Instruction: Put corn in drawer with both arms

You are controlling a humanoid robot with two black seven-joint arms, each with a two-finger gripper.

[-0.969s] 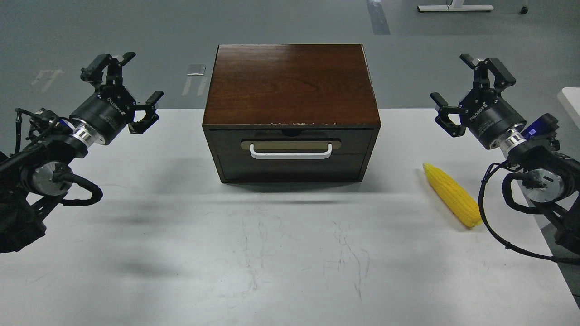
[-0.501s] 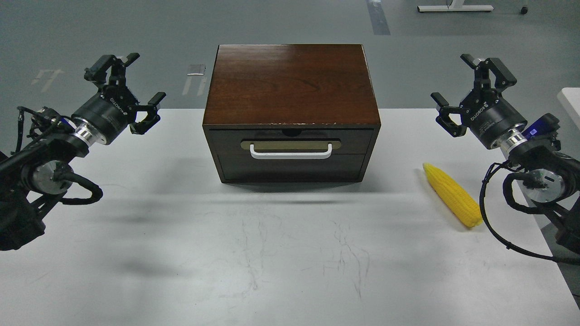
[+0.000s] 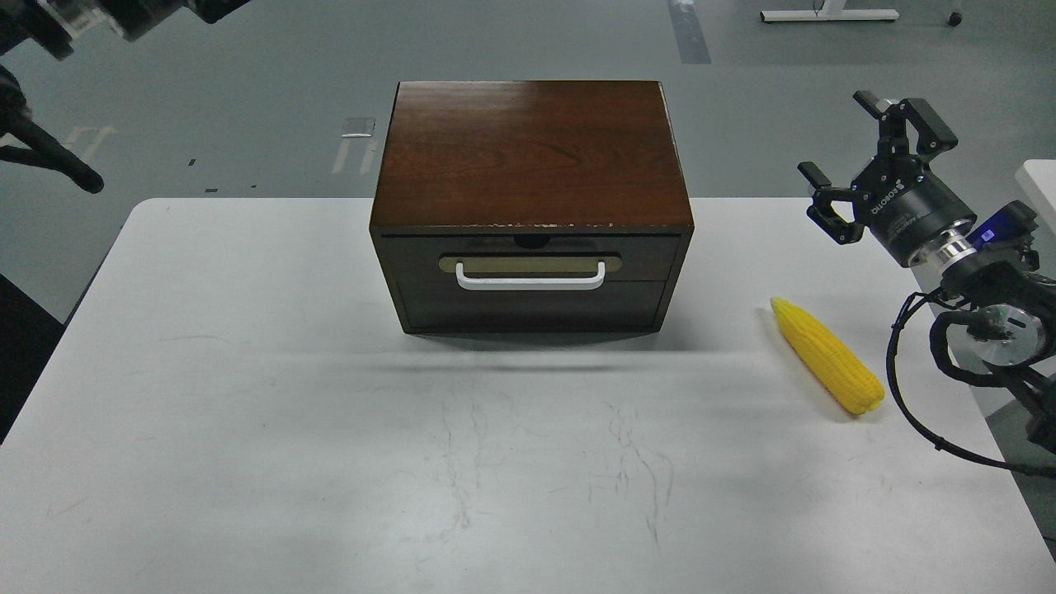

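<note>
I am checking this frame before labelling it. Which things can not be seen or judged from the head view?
- Left gripper: out of the head view; only part of the left arm shows, cut off by the top edge.
- Inside of the drawer: hidden behind its closed front.
- Underside of the corn: hidden against the table.
- Right arm beyond the right gripper: cut off by the right edge.
</note>
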